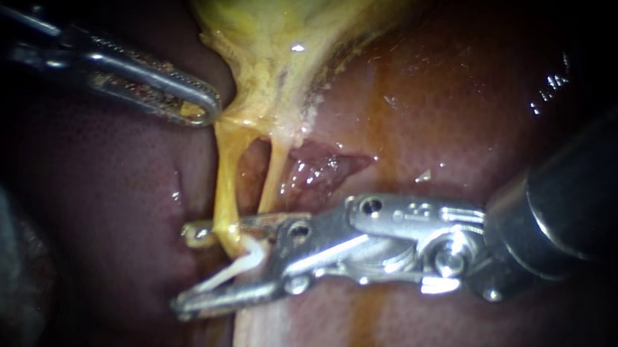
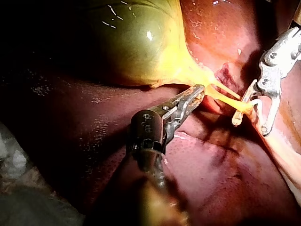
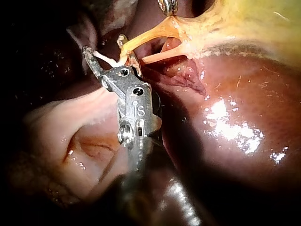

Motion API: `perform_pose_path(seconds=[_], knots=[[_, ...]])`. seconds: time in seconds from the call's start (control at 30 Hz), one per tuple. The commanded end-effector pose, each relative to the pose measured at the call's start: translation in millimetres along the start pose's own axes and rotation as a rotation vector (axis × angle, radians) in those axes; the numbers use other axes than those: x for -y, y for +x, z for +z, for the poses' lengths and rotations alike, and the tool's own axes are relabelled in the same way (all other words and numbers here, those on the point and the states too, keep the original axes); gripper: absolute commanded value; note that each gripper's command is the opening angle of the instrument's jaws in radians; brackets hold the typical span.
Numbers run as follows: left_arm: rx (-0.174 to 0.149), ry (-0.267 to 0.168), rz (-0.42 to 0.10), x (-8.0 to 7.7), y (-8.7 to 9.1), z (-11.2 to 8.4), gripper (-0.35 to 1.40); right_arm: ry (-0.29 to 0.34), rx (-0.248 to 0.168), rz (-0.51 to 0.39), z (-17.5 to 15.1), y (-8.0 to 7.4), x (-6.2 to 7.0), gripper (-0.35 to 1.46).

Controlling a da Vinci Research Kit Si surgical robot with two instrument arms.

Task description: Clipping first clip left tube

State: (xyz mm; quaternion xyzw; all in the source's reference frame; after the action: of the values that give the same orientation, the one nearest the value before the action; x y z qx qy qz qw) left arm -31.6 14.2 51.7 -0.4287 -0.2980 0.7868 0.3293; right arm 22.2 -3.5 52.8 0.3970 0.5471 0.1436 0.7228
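Left wrist view gives the gallbladder's (image 2: 127, 42) green body; the endoscope only gets its yellow neck. Right wrist view shows the clip bridging jaw to jaw most clearly.

Left instrument (image 1: 200, 110): jaws clamped on that neck, just above where both tubes start.

Right instrument (image 1: 191, 269): jaws wide apart, white clip (image 1: 239, 265) spanning the gap. The left tube (image 1: 224, 181) sits inside, not squeezed.

Left tube: thin, yellow, stretched straight, low end between my right jaws. Right tube (image 1: 274, 171) is paler and runs down to the upper jaw, with a narrow opening between the tubes.

Bare liver (image 1: 122, 203) past both jaw tips.
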Motion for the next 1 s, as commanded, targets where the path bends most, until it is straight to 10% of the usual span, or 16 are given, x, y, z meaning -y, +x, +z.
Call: perform_pose_path(seconds=[0.03,0.6,1.0], knots=[[0.0,-0.001,0.0,0.0,0.0,0.0,-0.35,0.0,0.003,0.019,-0.2,-0.1,0.0,0.38],[0.0,-0.001,0.0,0.0,0.0,0.0,-0.35,0.013,0.008,0.153,-1.8,-0.6,0.1,-0.33],[0.0,0.0,0.0,0.1,0.0,0.1,-0.35,0.038,0.021,0.158,-2.3,-1.0,0.0,-0.35]])
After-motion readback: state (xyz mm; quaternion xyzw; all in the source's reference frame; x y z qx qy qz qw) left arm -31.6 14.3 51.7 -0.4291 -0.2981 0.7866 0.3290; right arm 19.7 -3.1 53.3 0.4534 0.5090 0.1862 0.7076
